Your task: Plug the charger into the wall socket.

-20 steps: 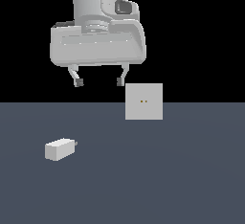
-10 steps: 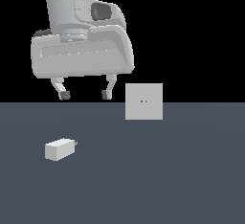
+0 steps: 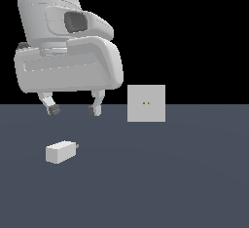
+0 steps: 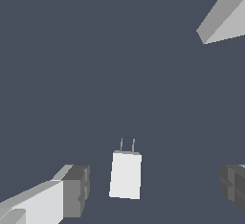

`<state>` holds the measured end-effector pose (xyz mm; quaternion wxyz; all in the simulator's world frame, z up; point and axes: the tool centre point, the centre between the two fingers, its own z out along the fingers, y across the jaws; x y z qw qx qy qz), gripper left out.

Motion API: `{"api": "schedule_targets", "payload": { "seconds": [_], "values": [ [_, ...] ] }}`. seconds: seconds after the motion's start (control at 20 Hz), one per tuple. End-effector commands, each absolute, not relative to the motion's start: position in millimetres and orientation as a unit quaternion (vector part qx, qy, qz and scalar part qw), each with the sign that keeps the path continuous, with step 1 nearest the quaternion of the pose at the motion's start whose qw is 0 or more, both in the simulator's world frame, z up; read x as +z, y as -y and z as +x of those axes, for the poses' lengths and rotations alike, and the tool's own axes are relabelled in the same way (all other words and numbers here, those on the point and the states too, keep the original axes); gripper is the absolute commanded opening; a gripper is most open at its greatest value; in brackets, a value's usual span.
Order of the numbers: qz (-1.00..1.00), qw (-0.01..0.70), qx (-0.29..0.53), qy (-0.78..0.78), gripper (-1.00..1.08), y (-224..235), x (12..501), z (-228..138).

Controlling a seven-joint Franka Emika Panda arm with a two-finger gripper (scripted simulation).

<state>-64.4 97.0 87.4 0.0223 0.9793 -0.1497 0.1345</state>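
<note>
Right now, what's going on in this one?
A simulated robot arm holds its open gripper above the charger, which lies loose on the dark floor, prongs pointing toward the exterior view's right. Nothing is grasped. The wall socket stands upright further toward that right, with nothing plugged in. In the wrist view, the charger sits between the fingers.

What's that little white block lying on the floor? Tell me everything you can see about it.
That is the charger, a small, plain light grey-white rectangular block with two thin, short prongs sticking out of one end. It lies flat on the dark grey floor, prongs pointing toward the exterior view's right. Nothing grips or touches it: the open fingers hang above it, and the wrist view shows it between them. The wall socket stands apart from it.
</note>
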Motion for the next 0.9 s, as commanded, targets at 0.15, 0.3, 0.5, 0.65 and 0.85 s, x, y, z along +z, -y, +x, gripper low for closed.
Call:
{"api": "schedule_targets", "payload": {
  "seconds": [0.15,0.3,0.5,0.65,0.85],
  "values": [
    [0.974,0.027,0.150,0.169,1.00,-106.2,75.9,-68.1],
    [0.972,0.029,0.156,0.176,1.00,-109.9,71.0,-69.3],
    [0.969,0.031,0.161,0.184,1.00,-113.5,66.1,-70.4],
    [0.968,0.032,0.163,0.187,1.00,-115.1,63.9,-70.8],
    [0.968,0.032,0.163,0.187,1.00,-115.6,63.5,-71.0]
  ]
}}
